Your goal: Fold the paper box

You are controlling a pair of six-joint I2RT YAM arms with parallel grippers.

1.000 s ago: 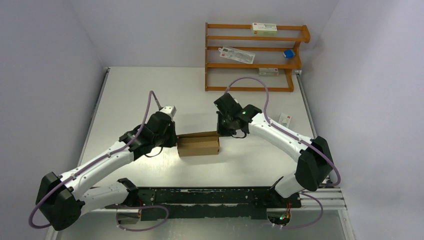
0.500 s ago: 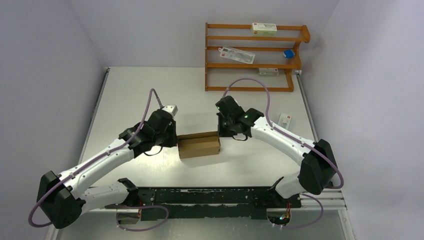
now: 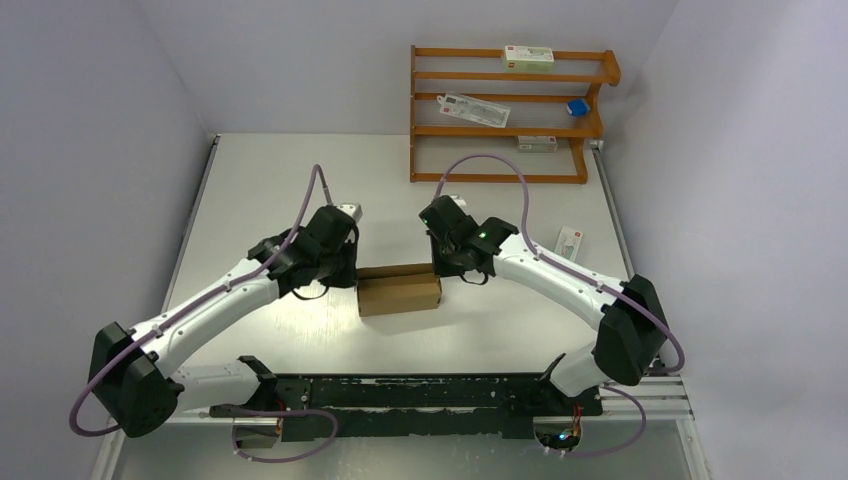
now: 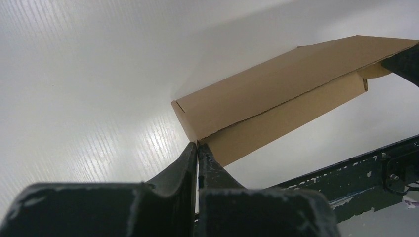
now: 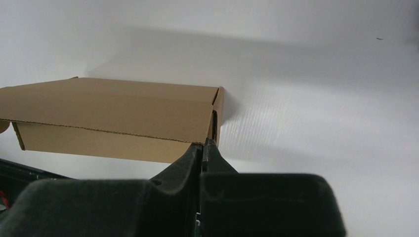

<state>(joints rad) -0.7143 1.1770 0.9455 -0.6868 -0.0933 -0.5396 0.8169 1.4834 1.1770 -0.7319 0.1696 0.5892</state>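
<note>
The paper box (image 3: 398, 289) is a slim brown carton lying on the white table between my two arms. My left gripper (image 3: 352, 276) is shut, with its tips against the box's left end. In the left wrist view its tips (image 4: 197, 144) meet at the near corner of the box (image 4: 276, 94). My right gripper (image 3: 438, 268) is shut, with its tips at the box's right end. In the right wrist view its tips (image 5: 203, 143) touch the lower edge of the box (image 5: 113, 106) by the end flap. Nothing shows between either pair of jaws.
A wooden shelf (image 3: 510, 112) stands at the back right, holding white cartons and a small blue thing. A small white carton (image 3: 571, 239) lies on the table to the right. A black rail (image 3: 430, 392) runs along the near edge.
My left wrist has turned slightly while its tips stay at the box's left end. My right gripper has shifted slightly left. The box has barely moved.
</note>
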